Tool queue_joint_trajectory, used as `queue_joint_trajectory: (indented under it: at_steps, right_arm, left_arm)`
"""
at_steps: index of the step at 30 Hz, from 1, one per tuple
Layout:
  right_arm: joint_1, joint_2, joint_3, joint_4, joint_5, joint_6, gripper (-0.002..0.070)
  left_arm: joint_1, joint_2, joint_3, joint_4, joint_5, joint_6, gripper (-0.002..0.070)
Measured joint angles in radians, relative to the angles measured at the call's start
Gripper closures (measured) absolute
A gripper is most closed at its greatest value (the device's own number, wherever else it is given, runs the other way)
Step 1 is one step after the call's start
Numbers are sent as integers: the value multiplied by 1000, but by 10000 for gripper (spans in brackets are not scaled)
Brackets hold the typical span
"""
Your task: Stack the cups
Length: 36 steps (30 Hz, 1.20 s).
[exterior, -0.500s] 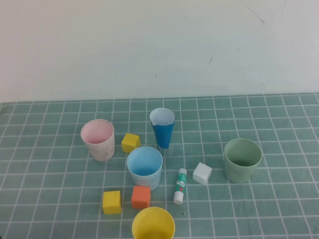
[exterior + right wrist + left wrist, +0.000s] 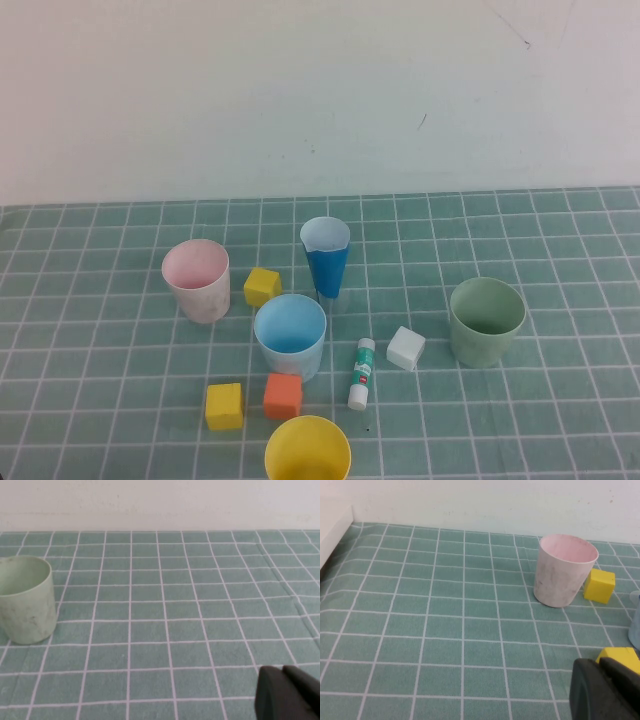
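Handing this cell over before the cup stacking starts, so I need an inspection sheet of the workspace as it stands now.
Surface: green grid mat, flat.
Job's things: pink cup, light blue cup, yellow cup, pale green cup; all upright, apart, unstacked.
Clutter: dark blue cup, two yellow blocks, orange block, white block, glue stick.
Grippers: left gripper, right gripper, both shut, empty, outside the high view.
Cables: nothing seen.
Surroundings: white wall.

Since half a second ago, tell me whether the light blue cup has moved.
No. The light blue cup stands in the same spot beside the orange block, judged against the mat's grid lines.
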Motion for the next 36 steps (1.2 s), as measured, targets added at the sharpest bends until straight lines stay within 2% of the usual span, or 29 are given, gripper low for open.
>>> queue_joint_trajectory:
  at_steps: [17, 21, 24, 36]
  right_arm:
    - [0, 0, 0, 0, -2, 0, 678]
    - [0, 0, 6, 0, -47, 0, 678]
    - [0, 0, 8, 0, -137, 0, 678]
    - [0, 0, 8, 0, -774, 0, 678]
  left_arm:
    - [0, 0, 0, 0, 0, 2, 678]
    - [0, 0, 0, 0, -50, 2, 678]
    - [0, 0, 2, 0, -163, 2, 678]
    - [0, 0, 2, 143, -899, 111, 678]
